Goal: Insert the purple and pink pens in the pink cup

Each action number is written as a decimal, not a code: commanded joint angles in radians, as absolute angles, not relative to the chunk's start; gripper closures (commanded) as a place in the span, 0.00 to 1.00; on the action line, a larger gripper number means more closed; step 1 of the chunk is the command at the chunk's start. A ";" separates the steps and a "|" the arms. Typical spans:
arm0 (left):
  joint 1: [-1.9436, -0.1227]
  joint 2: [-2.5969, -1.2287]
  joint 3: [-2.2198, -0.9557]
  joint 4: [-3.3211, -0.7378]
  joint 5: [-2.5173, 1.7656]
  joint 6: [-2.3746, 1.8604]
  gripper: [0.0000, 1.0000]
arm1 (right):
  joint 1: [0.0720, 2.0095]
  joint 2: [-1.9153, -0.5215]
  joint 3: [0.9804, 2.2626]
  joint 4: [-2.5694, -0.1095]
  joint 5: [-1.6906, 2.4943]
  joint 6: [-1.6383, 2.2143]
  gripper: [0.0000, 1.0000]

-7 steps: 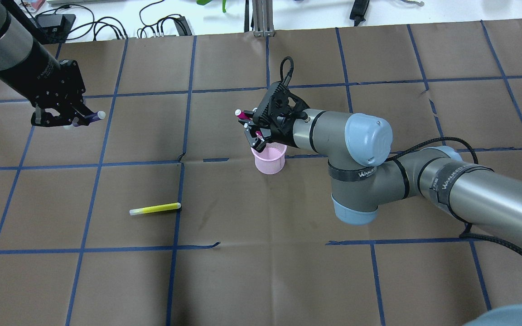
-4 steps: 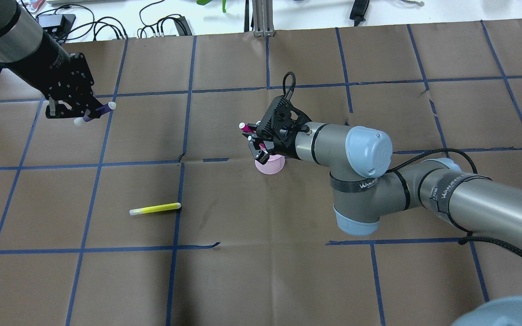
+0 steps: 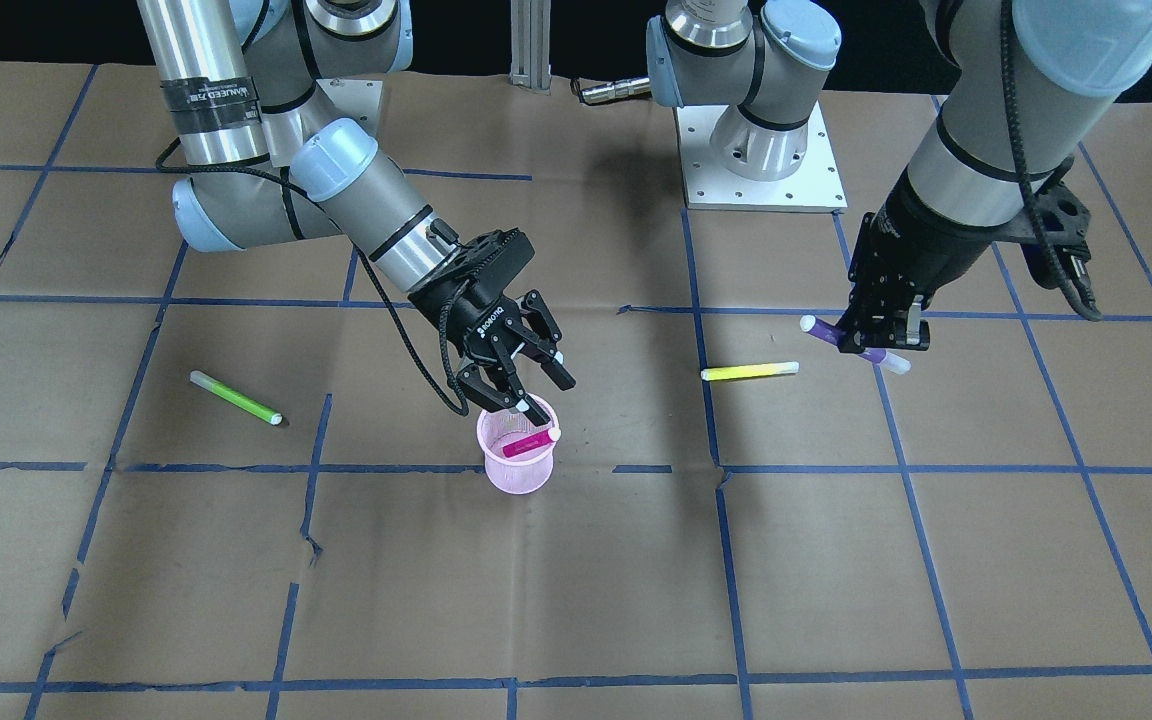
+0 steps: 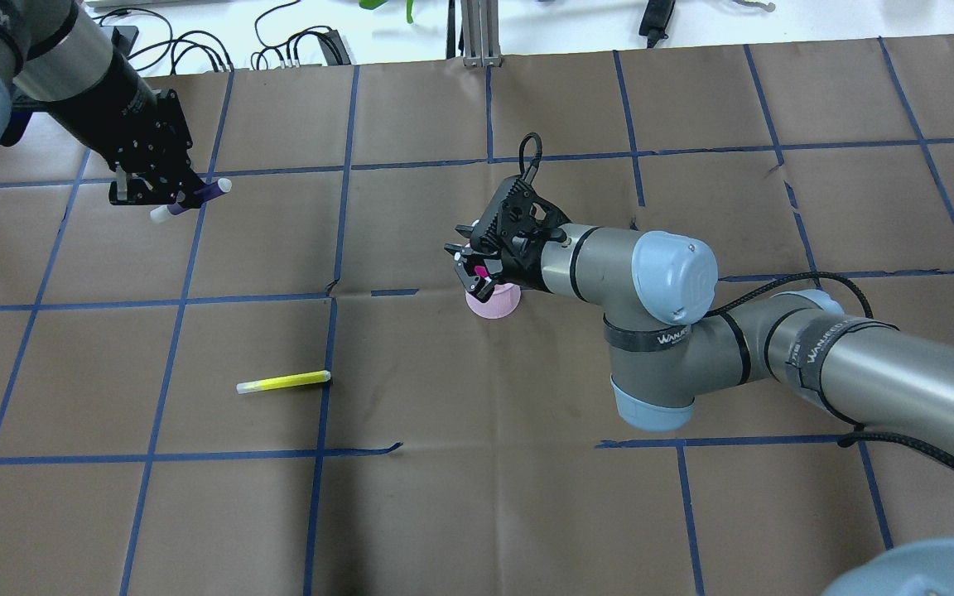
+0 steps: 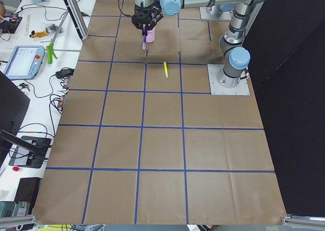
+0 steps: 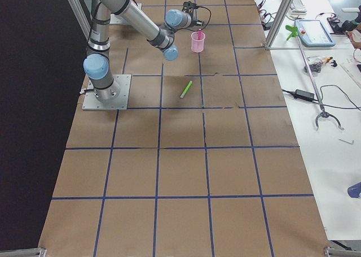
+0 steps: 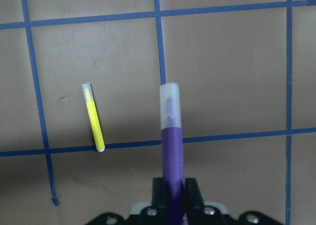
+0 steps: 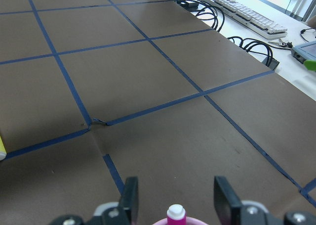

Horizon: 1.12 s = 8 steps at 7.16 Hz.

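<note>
The pink mesh cup (image 3: 518, 468) stands mid-table; it also shows in the overhead view (image 4: 495, 303). The pink pen (image 3: 528, 443) leans inside it, white tip up (image 8: 176, 212). My right gripper (image 3: 539, 396) is open just above the cup's rim (image 4: 467, 270), fingers apart on either side of the pen's tip (image 8: 176, 198), not touching it. My left gripper (image 3: 872, 343) (image 4: 179, 199) is shut on the purple pen (image 3: 822, 328) and holds it level above the table, far from the cup. The purple pen (image 7: 172, 151) sticks out ahead of the fingers.
A yellow pen (image 4: 283, 382) (image 3: 749, 372) lies on the brown paper between my left gripper and the cup (image 7: 94, 118). A green pen (image 3: 234, 398) lies on the table on the right arm's side. Cables and devices lie beyond the far edge (image 4: 286, 45).
The right gripper came down over the cup, let go of the pink pen and opened; the pen now stands in the cup. The left gripper moved rightward with the purple pen.
</note>
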<state>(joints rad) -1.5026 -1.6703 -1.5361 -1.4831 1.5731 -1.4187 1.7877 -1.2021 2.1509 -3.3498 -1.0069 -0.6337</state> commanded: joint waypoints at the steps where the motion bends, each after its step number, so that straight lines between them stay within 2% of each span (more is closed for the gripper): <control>1: -1.546 -1.677 -1.529 -1.485 1.574 -1.468 0.99 | 1.781 -1.222 2.093 -3.142 -1.032 -0.620 0.03; 4: -1.563 -1.671 -1.528 -1.485 1.572 -1.465 0.99 | 1.778 -1.288 1.641 -2.232 -1.323 -0.632 0.00; 5: -1.562 -1.669 -1.529 -1.485 1.569 -1.463 0.99 | 1.769 -1.305 1.535 -1.995 -1.430 -0.630 0.00; 6: -1.562 -1.667 -1.529 -1.485 1.568 -1.462 0.99 | 1.746 -1.331 1.464 -1.809 -1.489 -0.612 0.00; 8: -1.562 -1.666 -1.531 -1.485 1.557 -1.457 0.99 | 1.634 -1.437 1.440 -1.590 -1.535 -0.365 0.00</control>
<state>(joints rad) -1.5623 -1.6673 -1.5303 -1.4849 1.5641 -1.4597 1.7024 -1.3737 1.4650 -1.7428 -1.4905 -0.5187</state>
